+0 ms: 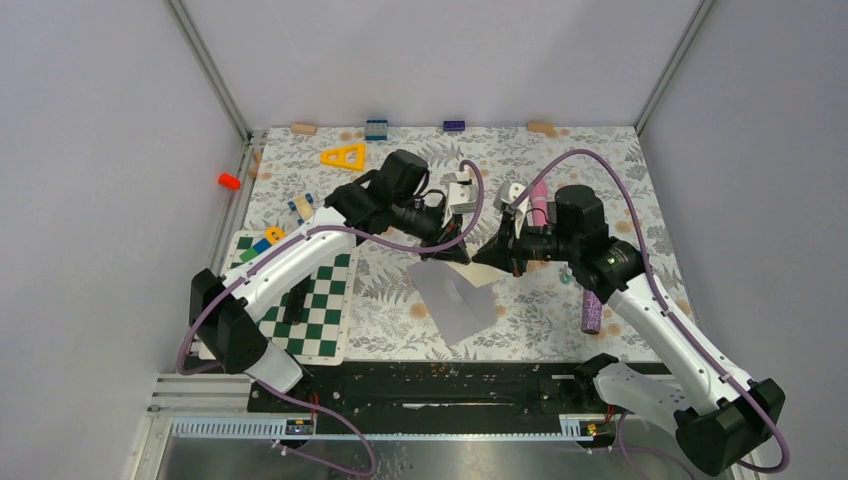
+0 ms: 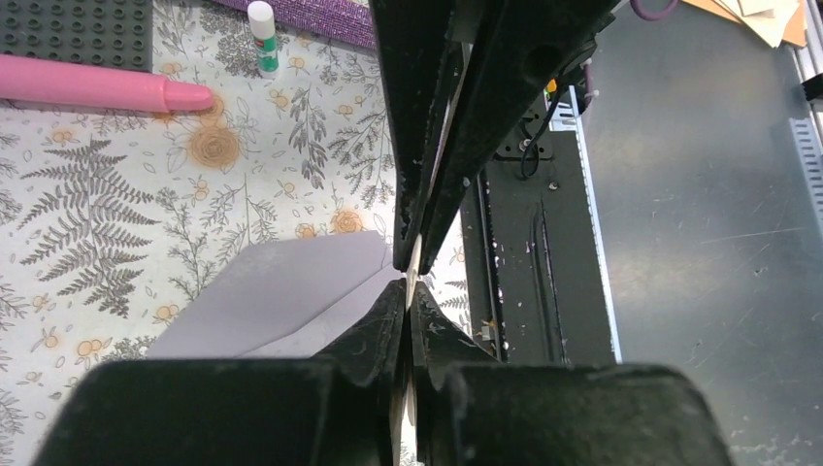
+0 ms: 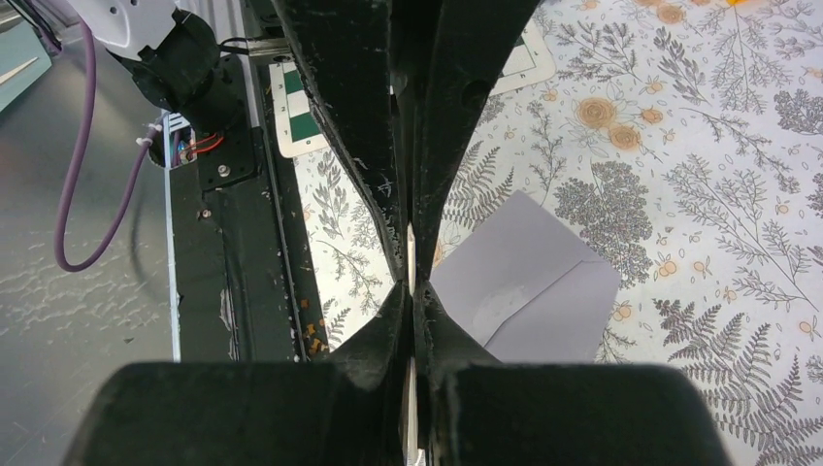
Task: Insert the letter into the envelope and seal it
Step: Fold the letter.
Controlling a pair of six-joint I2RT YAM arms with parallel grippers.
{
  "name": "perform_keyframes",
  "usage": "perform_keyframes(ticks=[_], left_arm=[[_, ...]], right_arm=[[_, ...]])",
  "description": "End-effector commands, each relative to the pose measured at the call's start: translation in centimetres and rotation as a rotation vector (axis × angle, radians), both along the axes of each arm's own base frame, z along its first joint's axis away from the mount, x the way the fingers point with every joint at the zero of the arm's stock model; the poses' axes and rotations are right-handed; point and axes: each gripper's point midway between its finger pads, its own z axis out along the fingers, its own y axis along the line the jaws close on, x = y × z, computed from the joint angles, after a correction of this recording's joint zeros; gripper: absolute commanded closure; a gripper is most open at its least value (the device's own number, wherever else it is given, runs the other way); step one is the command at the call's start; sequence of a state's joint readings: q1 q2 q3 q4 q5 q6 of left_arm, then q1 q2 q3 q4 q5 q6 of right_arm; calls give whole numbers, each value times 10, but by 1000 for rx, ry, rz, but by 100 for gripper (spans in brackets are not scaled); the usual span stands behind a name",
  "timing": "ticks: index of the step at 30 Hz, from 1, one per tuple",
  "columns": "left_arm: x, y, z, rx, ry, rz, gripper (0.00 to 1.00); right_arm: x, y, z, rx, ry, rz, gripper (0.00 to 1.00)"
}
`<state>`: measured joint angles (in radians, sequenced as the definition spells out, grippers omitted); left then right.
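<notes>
Left claw [image 2: 411,275] on half-hidden letter [image 1: 486,275]

We take this for a robotics lab cell. Plain grey walls [image 1: 100,150] on aluminium posts [image 1: 208,70] close in the table [image 1: 385,320], and along its near edge a black rail [image 1: 430,385] carries two cabled arms [image 1: 290,260].

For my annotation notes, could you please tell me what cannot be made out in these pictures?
- the letter: top view, mostly hidden under the left gripper and right gripper; both wrist views show only its edge, so no writing is readable.
- the envelope: part lies behind the fingers in both wrist views; pocket opening too small to judge from above.
</notes>
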<state>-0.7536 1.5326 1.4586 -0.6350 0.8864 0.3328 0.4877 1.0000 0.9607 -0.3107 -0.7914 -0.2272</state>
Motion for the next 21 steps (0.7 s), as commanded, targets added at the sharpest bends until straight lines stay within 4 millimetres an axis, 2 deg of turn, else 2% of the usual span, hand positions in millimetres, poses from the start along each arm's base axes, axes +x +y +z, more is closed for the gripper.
perform_keyframes(ticks=[1,3,5,7,8,11,15,16,17,18,19,21], left_arm=[[0,-8,21,-53,-30,-22,100],[1,-7,21,-52,-36,-18,100],[1,-6,20,-50,-39,-16,100],[1,-5,22,-56,-48,-13,100],[1,-4,22,-58,-52,-9,100],[0,-2,24,-65,-63,-6,100],[-2,-1,26,-68,-74,-4,100],[-1,0,26,-69,-77,-3,100],[-1,1,26,-69,-78,-1,100],[-1,1,27,-71,-82,0,100],[-1,2,28,-71,-85,3,100],[0,4,29,-73,-90,9,100]], right_arm=[[-2,1,2,5,-9,31,100],[-3,0,0,-4,-12,35,98],[-5,-1,-2,-16,-20,41,82],[-4,-3,-4,-29,-28,33,77],[-3,-4,-5,-33,-31,30,79],[-5,-5,-7,-42,-29,37,98],[-7,-6,-7,-45,-25,41,100],[-6,-6,-7,-45,-25,37,97],[-5,-7,-6,-48,-26,31,81],[-4,-8,-6,-51,-28,29,76],[-5,-8,-7,-56,-25,31,77],[-7,-9,-8,-62,-20,41,97]])
